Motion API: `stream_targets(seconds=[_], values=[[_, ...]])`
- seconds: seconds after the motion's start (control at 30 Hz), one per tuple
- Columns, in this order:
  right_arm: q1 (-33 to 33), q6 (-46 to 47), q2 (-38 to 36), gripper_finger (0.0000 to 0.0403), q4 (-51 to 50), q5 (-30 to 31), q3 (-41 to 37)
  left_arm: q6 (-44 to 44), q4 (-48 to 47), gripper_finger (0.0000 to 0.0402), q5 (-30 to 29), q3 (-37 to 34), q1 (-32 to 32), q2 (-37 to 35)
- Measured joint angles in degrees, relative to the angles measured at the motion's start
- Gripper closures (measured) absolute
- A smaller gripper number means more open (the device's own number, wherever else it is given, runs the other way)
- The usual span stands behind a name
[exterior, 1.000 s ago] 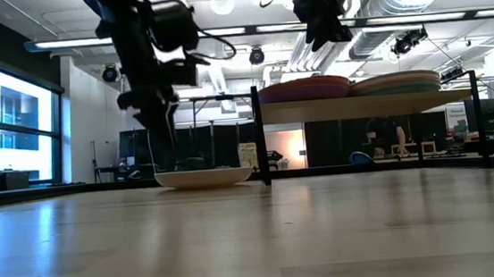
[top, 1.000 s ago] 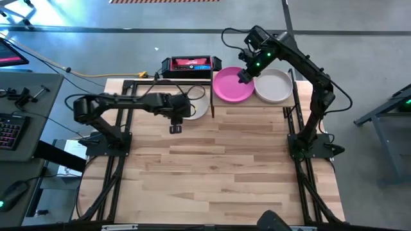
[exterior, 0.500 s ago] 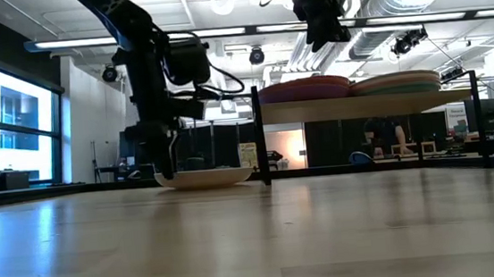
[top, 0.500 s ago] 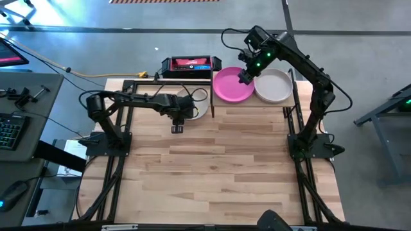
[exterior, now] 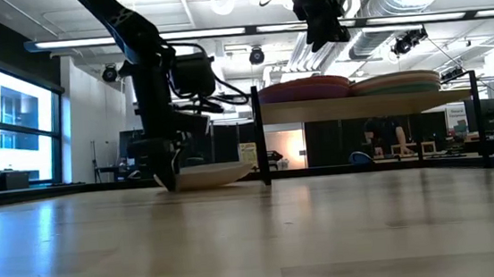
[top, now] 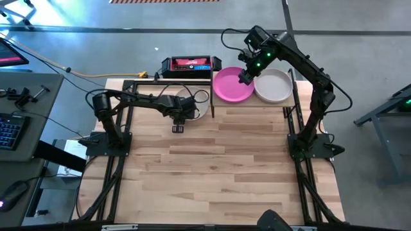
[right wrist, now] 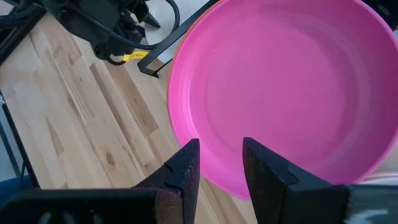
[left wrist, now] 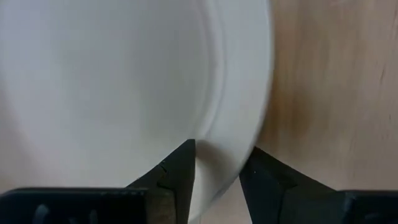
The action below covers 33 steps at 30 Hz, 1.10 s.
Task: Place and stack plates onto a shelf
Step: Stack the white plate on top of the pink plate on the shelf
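Note:
A white plate (top: 200, 109) (exterior: 214, 174) lies on the table beside the shelf's left black post (exterior: 259, 137). My left gripper (top: 178, 125) (exterior: 168, 177) (left wrist: 217, 171) is down at the plate's rim on the side away from the post, not yet shut on it. The shelf (exterior: 361, 106) carries two stacks, one topped by a magenta plate (top: 231, 86) (right wrist: 286, 87), the other by a white plate (top: 275, 85). My right gripper (top: 244, 77) (exterior: 323, 29) (right wrist: 221, 162) hovers open above the magenta plate, touching nothing. My left gripper has the white plate's rim (left wrist: 233, 143) between its two fingers, one finger (left wrist: 180, 168) over the plate's inner side, the other (left wrist: 261, 177) outside the edge. The fingers come from above, pointing down. The plate's bottom (exterior: 219, 182) stays on the table.
A black and red device (top: 191, 65) sits at the table's far edge behind the shelf frame. Cables (top: 199, 96) loop near the left gripper. The near half of the wooden tabletop (top: 218, 173) is bare. Desks with keyboards stand left of the table.
My left gripper has come down from well above the table to the white plate's rim, shifting slightly toward the shelf as the arm stretched out. The plate's outline in the low view has shortened on the gripper's side. The right arm kept still.

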Motion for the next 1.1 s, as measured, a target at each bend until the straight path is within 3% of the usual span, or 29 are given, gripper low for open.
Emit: stream_targets(seconds=[0.33, 0.67, 1.1], values=[[0.0, -0.4, 0.0, 0.0302, 0.01, 0.0, -0.02, 0.22, 0.02, 0.0393, -1.61, 0.17, -0.06, -0.68], [0.0, -0.17, 0.0, 0.0302, 0.73, 0.0, -0.02, -0.28, -4.72, 0.0399, -3.17, 0.07, -1.55, -4.86], [-0.02, 6.7, 0.02, 0.0302, 9.32, 0.41, -0.02, 1.46, -12.73, 0.04, -11.6, -0.02, -5.82, -21.36]])
